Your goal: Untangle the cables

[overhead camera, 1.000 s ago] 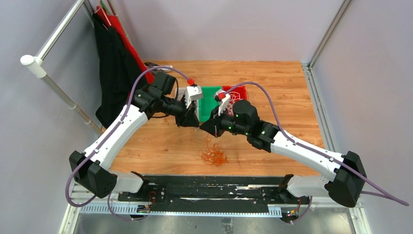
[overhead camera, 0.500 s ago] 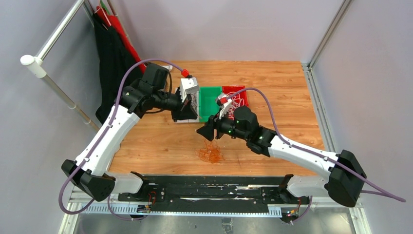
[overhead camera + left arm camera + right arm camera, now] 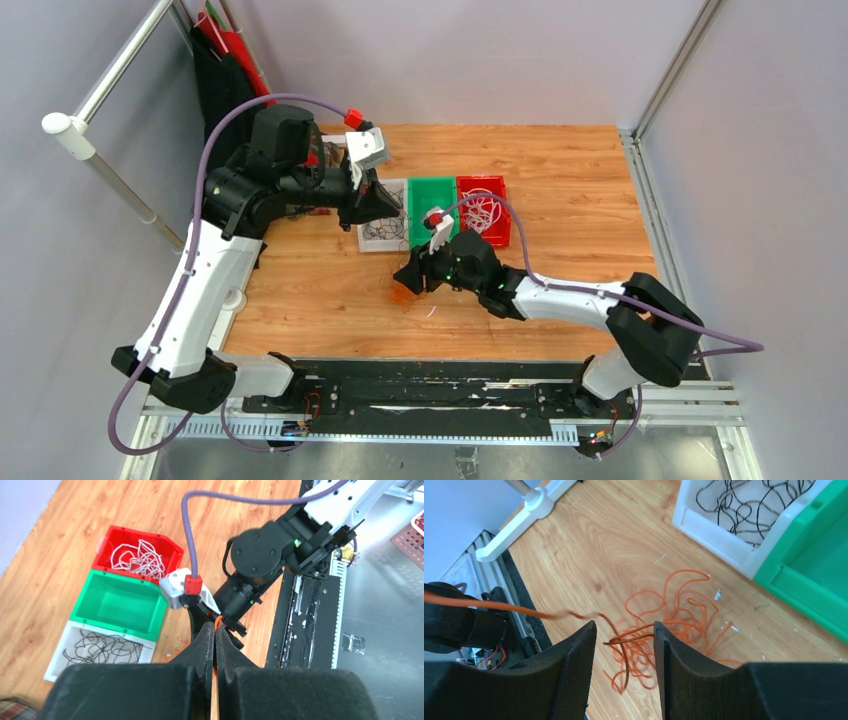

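Observation:
A tangle of orange cables (image 3: 674,615) lies on the wooden table, mostly hidden beneath my right gripper (image 3: 405,280) in the top view. My right gripper (image 3: 624,630) stands open just over the pile, with a loop of orange cable between its fingers, touching the right one. My left gripper (image 3: 380,203) is raised above the white bin (image 3: 368,240). In its wrist view the left gripper (image 3: 215,627) is shut on one orange strand (image 3: 218,621). Black cables (image 3: 744,500) fill the white bin. White cables (image 3: 483,212) lie in the red bin (image 3: 505,215).
An empty green bin (image 3: 432,205) sits between the white and red bins. Black and red cloth (image 3: 225,130) hangs from a metal rack (image 3: 110,80) at the back left, and the rack's white foot (image 3: 531,507) rests at the table's left edge. A black rail (image 3: 430,385) runs along the near edge.
My left gripper shut on an orange strand and moved almost straight up. My right gripper opened and moved down toward the orange pile.

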